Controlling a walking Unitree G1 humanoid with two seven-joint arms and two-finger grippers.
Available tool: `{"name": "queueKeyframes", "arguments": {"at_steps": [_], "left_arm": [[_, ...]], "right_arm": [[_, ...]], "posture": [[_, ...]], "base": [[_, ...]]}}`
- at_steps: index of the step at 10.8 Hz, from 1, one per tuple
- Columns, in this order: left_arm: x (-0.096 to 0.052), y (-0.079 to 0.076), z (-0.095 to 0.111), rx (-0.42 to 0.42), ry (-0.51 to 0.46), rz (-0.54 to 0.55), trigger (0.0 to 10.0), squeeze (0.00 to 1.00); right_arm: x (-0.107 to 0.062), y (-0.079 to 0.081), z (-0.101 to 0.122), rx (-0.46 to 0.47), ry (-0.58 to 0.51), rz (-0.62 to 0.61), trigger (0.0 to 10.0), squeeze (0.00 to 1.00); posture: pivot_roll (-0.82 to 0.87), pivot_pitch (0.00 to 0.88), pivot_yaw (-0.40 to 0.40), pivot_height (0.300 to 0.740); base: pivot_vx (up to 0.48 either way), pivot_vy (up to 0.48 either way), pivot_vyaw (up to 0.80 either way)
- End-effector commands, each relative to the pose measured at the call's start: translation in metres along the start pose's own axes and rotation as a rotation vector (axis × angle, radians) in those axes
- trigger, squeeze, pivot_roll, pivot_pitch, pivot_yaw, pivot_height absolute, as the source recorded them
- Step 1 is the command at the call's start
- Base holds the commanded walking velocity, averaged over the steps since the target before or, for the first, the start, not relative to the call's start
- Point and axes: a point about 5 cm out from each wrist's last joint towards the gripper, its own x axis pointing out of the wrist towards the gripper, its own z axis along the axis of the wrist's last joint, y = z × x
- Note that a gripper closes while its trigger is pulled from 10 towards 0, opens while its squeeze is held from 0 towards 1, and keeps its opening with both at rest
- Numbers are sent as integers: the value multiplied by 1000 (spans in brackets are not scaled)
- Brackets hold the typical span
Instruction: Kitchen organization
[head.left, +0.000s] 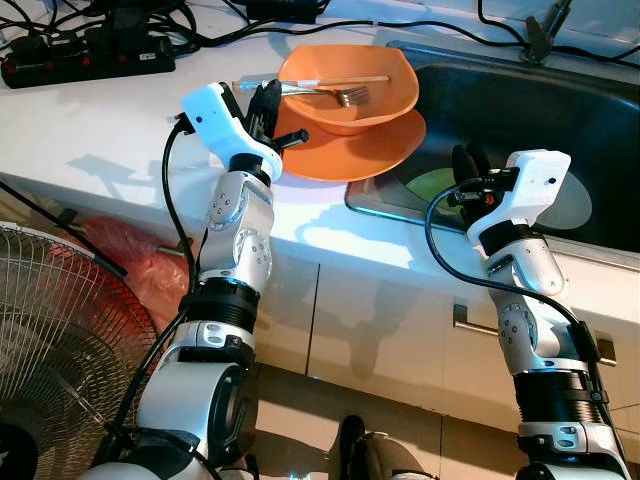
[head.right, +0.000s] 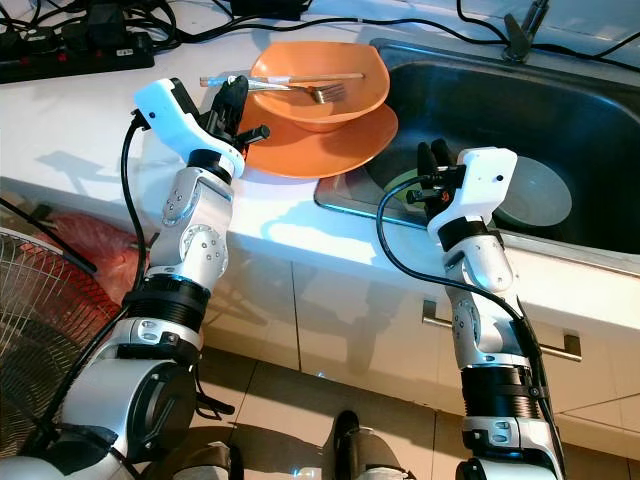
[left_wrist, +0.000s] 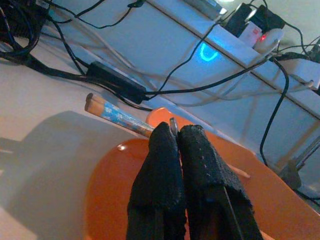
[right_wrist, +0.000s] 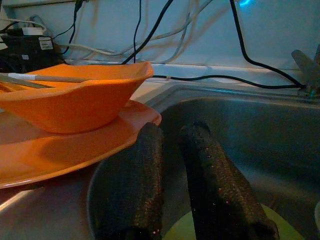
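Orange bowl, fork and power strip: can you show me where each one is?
orange bowl (head.left: 385, 95), left eye view, on its inner right wall.
fork (head.left: 350, 96), left eye view, on the tines.
power strip (head.left: 90, 60), left eye view, on its black top.

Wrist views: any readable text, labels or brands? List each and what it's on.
None readable.
White label on the black box: print too small to read.
Blue pattern on the chopsticks: no letters can be made out.
Glowing blue mark on the wall: a curved shape, not legible text.

One orange bowl (head.left: 350, 95), one orange plate (head.left: 385, 150), one fork (head.left: 335, 93), two chopsticks (left_wrist: 117, 116).
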Motion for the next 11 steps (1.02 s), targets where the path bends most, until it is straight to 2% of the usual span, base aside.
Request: {"name": "queueKeyframes", "arguments": {"at_steps": [1, 3, 4, 5, 6, 9, 11], "left_arm": [[1, -7, 1, 5, -2, -33, 0, 0], [-4, -20, -2, -29, 27, -138, 0, 0], [-9, -28, 0, -19, 45, -215, 0, 0], [-13, -30, 5, -13, 48, -259, 980, 0], [-15, -30, 10, -3, 41, -279, 10000, 0], [-23, -28, 28, 36, 26, -316, 10000, 0], [-24, -34, 54, 78, -36, -347, 10000, 0]], "right_arm": [[-2, -2, -1, 2, 2, -6, 10000, 0], [-1, -2, -1, 0, 3, -4, 10000, 0], [-1, -2, -1, 0, 3, -3, 10000, 0], [0, -1, -1, 1, 4, -1, 10000, 0], [0, 0, -1, 2, 4, 0, 10000, 0], [0, 0, -2, 3, 4, 2, 10000, 0], [1, 0, -2, 5, 3, 4, 10000, 0]], "posture": [[-11, 180, -17, 740], [-9, 180, -18, 740], [-4, 179, -19, 740], [-1, 179, -19, 740], [-1, 179, -19, 740], [10, 171, -20, 740], [14, 170, -21, 740]], "base": [[0, 0, 0], [0, 0, 0], [0, 0, 0], [0, 0, 0], [0, 0, 0], [0, 0, 0], [0, 0, 0]]}}
